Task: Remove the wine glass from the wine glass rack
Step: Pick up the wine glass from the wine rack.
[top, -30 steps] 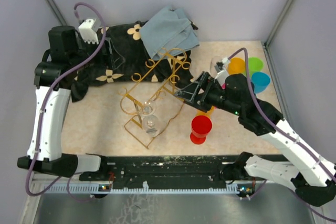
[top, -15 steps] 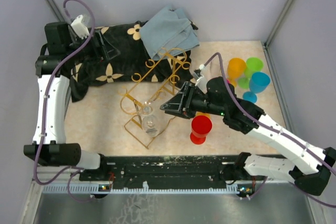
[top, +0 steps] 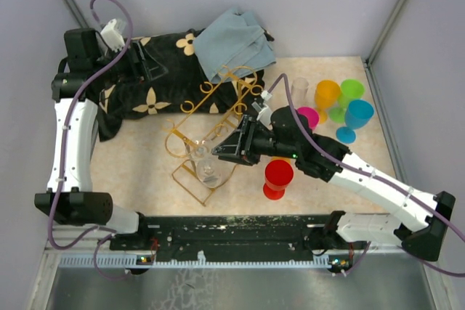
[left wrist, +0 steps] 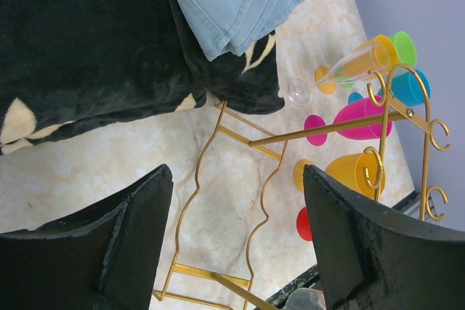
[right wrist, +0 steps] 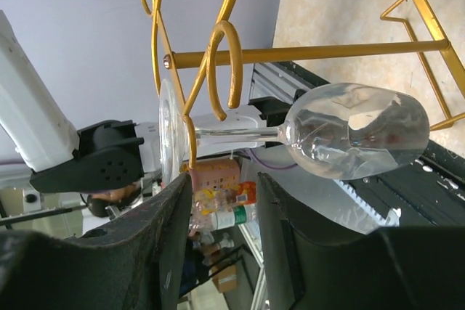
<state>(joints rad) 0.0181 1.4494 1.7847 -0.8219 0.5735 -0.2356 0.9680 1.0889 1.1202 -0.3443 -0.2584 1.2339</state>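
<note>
Robotics lab test cell: grey panel walls (top: 305,5), marbled tabletop (top: 138,165), toothed mounting rail (top: 240,258).

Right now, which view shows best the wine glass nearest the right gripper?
The right wrist view: the wine glass shows bowl, stem and foot on the rack. Top view shows it small from above; the left wrist view, hardly at all.

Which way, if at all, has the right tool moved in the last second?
Yes. The right tool moved left, away from the orange cup, up to the wine glass on the rack.
</note>
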